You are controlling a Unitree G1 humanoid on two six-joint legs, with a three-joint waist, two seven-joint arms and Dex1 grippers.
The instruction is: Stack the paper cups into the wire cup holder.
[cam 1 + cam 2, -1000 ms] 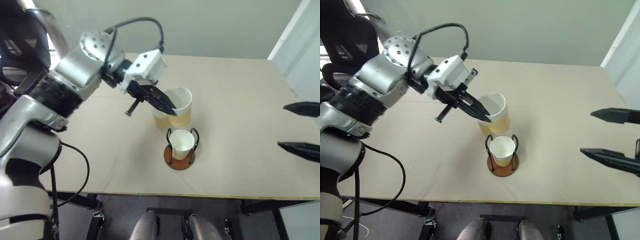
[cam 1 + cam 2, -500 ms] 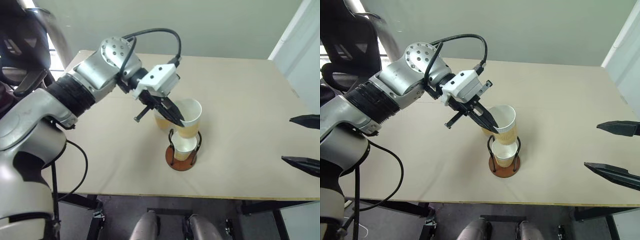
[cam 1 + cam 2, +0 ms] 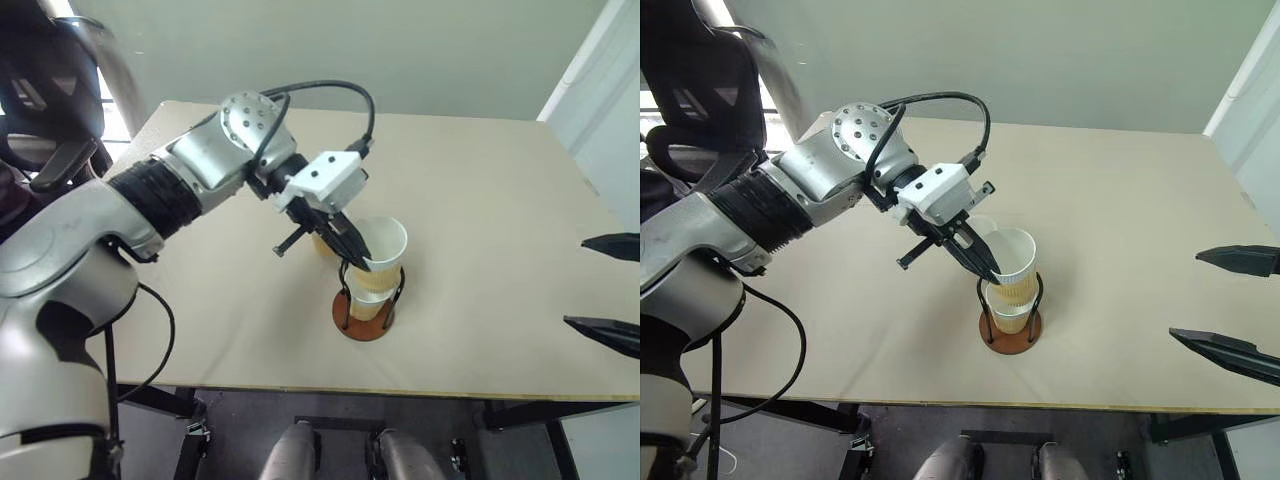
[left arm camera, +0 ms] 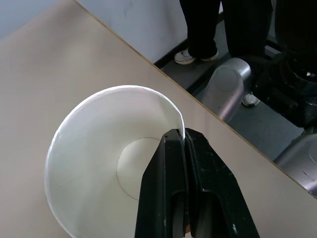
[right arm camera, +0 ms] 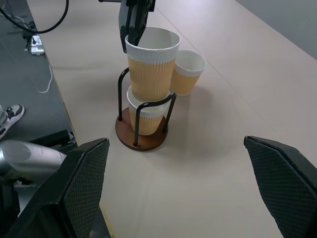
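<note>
Holding a cup by its rim, my left gripper sets it inside the holder's cup.
Right gripper jaws hang released beside the counter.

Left gripper pinching the rim of a paper cup, its base entering a second cup seated in the wire cup holder near the bench's front edge. Right gripper spread wide at the bench's right edge.
</note>
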